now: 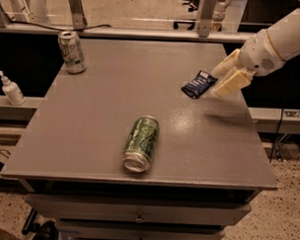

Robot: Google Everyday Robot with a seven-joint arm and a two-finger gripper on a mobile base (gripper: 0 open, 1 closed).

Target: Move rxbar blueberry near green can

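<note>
The rxbar blueberry (198, 84), a small dark navy wrapper, lies flat on the grey table (100, 120) near its right edge. My gripper (219, 81) with cream fingers (232, 81) is just to the right of the bar, low over the table, with the fingers spread apart and the tips next to the bar's right end. Nothing is between the fingers. The green can (141, 143) lies on its side near the front middle of the table, well to the front left of the bar.
A whitish can with green lettering (72, 51) stands upright at the table's back left corner. A small white bottle (12, 90) stands on a ledge left of the table. The table's right edge runs right under my gripper. Drawers sit below the front edge.
</note>
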